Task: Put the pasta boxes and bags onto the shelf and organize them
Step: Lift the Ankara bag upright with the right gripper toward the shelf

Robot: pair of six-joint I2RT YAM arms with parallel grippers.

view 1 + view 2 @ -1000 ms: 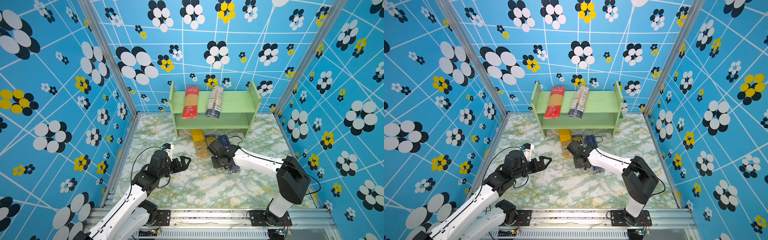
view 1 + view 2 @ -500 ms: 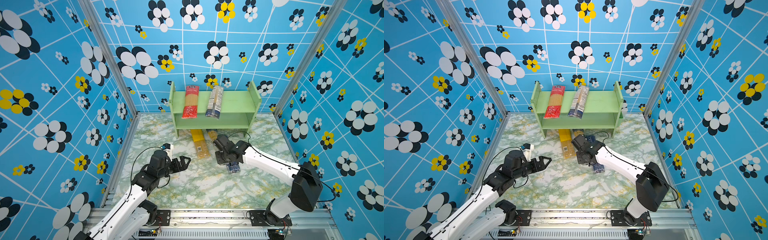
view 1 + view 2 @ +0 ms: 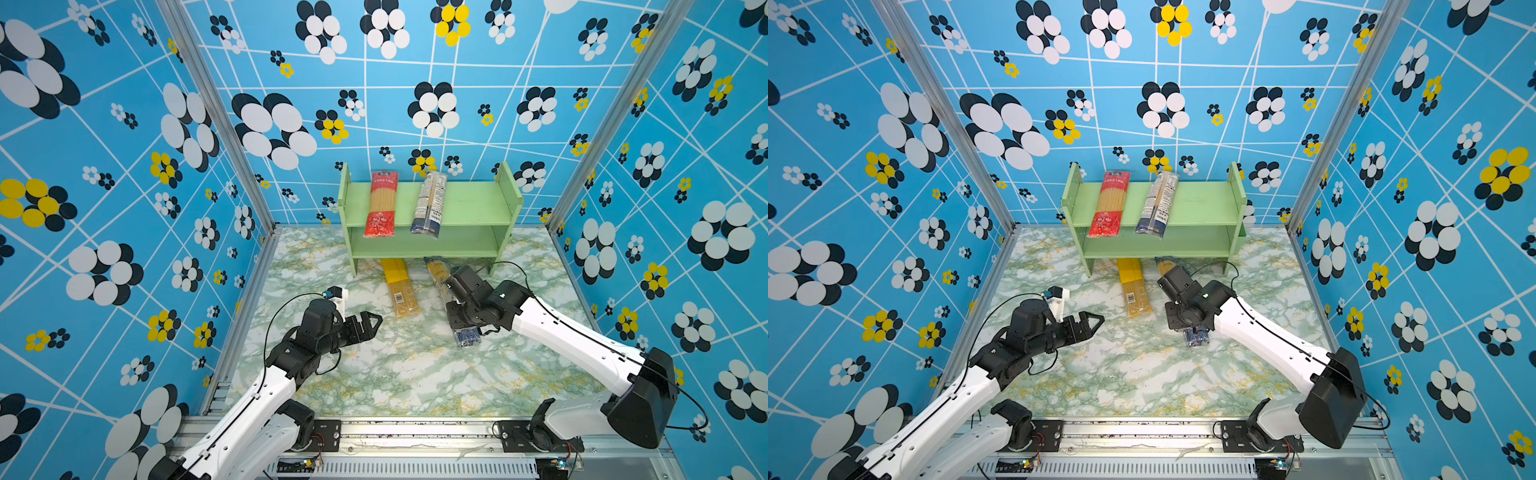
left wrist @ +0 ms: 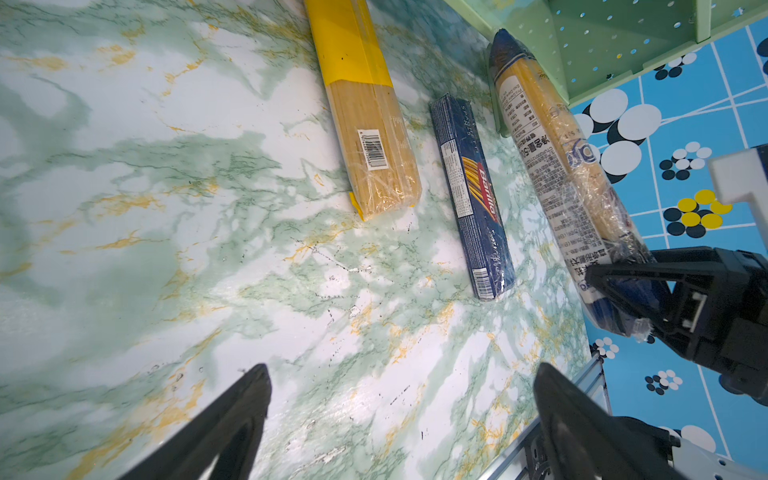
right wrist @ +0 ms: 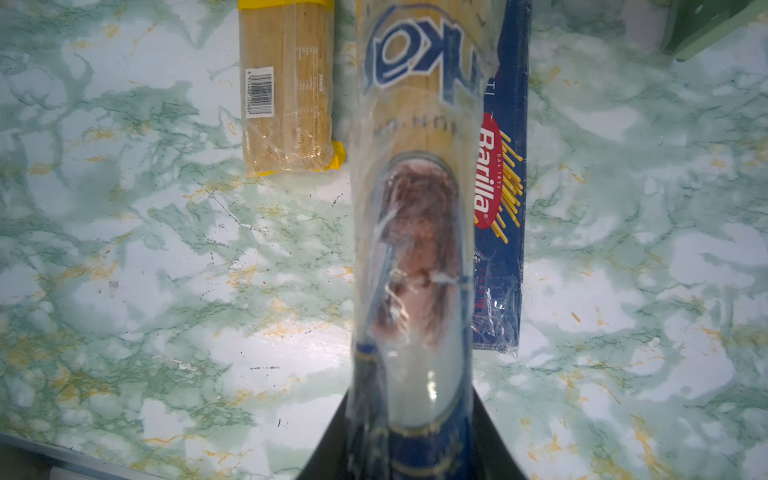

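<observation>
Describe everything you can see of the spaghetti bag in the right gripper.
The blue-and-yellow bag is a long, narrow clear-plastic pack of yellow spaghetti with dark blue ends, a blue logo and a white small-print panel. The right gripper is shut on its crinkled near end. It runs alongside the Barilla box, apart from it, far end toward the green shelf. Whether the far tip rests on the table is unclear.

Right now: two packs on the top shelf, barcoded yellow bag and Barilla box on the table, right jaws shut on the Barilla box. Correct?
One thing is off. The right jaws are shut on the end of the blue-and-yellow bag, not the Barilla box, which lies free on the table beside it. The left wrist view shows this. The rest stands.
</observation>
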